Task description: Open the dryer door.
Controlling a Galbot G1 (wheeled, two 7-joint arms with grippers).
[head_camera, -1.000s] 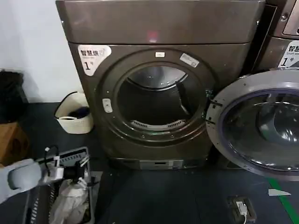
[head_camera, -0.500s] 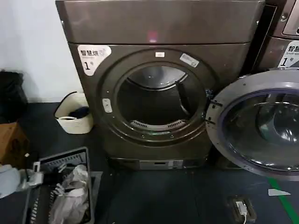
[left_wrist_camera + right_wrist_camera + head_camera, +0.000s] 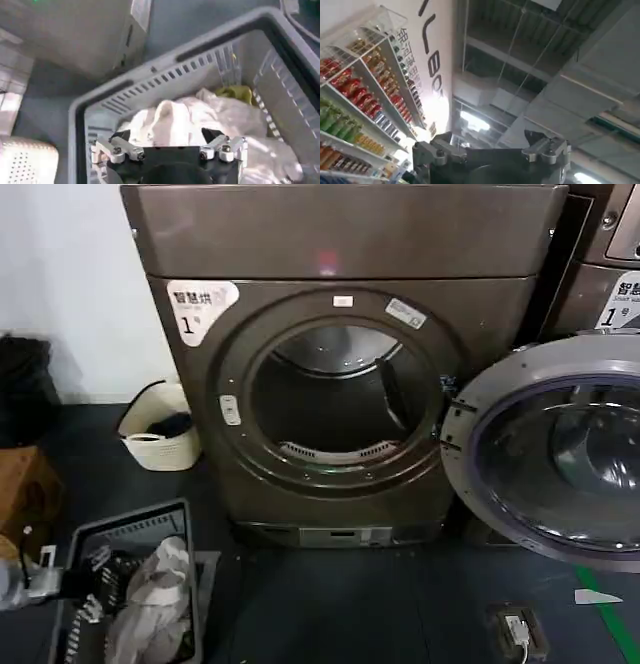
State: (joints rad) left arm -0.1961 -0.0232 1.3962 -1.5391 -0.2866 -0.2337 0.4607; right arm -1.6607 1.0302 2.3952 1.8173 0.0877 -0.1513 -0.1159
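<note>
The bronze-grey dryer (image 3: pixel 340 244) stands straight ahead with its round drum opening (image 3: pixel 335 399) exposed. The dryer door (image 3: pixel 480 409) hangs wide open, swung out to the right on its hinge, grey inner side and dark glass facing me. My left gripper (image 3: pixel 92 579) is low at the left edge, well away from the door, over a grey laundry basket. In the left wrist view it (image 3: pixel 166 134) is open above white clothes (image 3: pixel 190 117), holding nothing. My right gripper (image 3: pixel 490 136) is open, empty and pointed up at a ceiling.
The grey slotted basket (image 3: pixel 130 529) of clothes sits on the dark floor at front left. A white basket (image 3: pixel 160 446) and a brown box (image 3: pixel 25 489) stand left of the dryer. A neighbouring machine (image 3: pixel 600 244) is behind the open door. A small device (image 3: pixel 517 629) lies front right.
My left arm has pulled back to the left and down, from over the basket's right side to over its left side. The door and dryer have not moved.
</note>
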